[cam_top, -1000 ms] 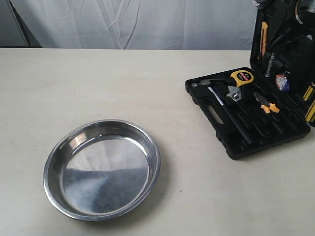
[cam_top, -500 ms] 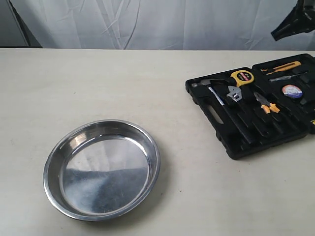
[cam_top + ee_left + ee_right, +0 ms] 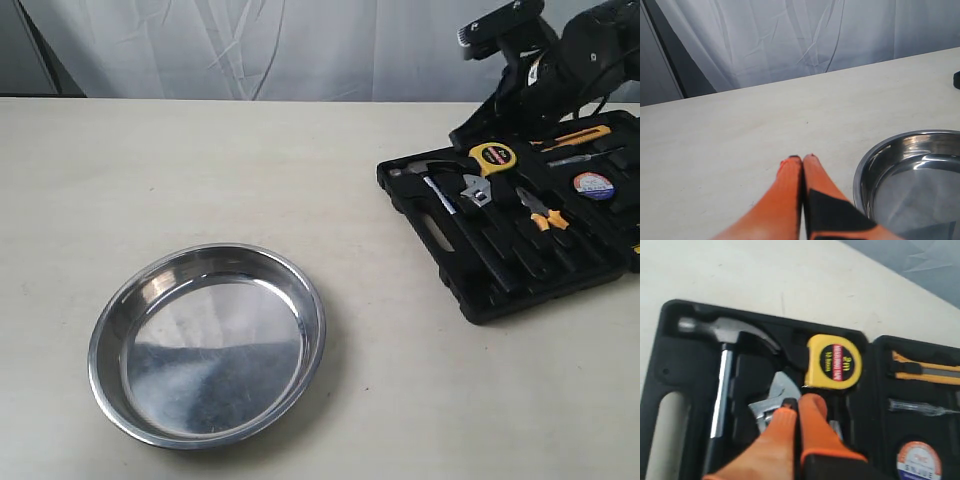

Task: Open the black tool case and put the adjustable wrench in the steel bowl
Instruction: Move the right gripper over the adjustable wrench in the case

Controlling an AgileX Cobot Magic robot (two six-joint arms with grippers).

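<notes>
Case: black tool case [image 3: 490, 300] lies open at 3 o'clock on the surface [image 3: 250, 170], holding hammer [image 3: 412, 168], tape measure [image 3: 491, 157] and orange-handled pliers [image 3: 543, 213].
Wrench: adjustable wrench [image 3: 474, 190] sits in its recess between hammer and pliers.
Bowl: steel bowl [image 3: 105, 345] at 7 o'clock, well apart from the case.
Writing: tape measure label too blurred to read.
Right: right fingers [image 3: 812, 415] pressed together over the wrench head; contact unclear.
Left: left fingers [image 3: 790, 175] pressed together, gripping nothing, beside the bowl.

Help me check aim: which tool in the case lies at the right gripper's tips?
The adjustable wrench, silver head at the shut right gripper tips; yellow tape measure and hammer flank it.
</notes>
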